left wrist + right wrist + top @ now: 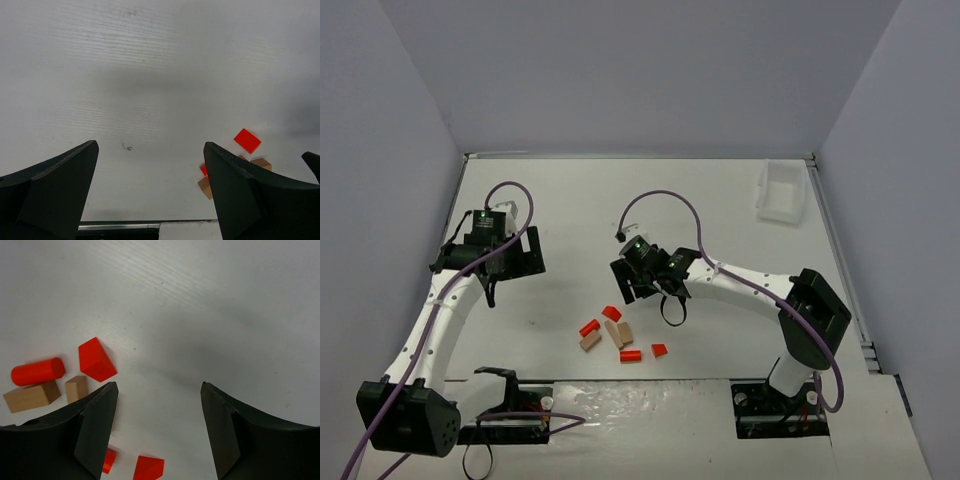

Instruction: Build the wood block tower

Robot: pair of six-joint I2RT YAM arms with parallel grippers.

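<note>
At far-rt corner sits white tray [763,192], blocks [621,334] well apart.

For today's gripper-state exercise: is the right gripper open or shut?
Open: the right gripper has its fingers wide apart in its wrist view, nothing between them.

Robot lab test cell: bare white desk [580,200] boxed in by plain grey panel walls [640,70] on three sides, left arm [435,315] and right arm [750,285] bolted on black base plates [775,412] at the near edge, purple cables [665,192] looping off both, small white tray [782,195] in the far right corner
</note>
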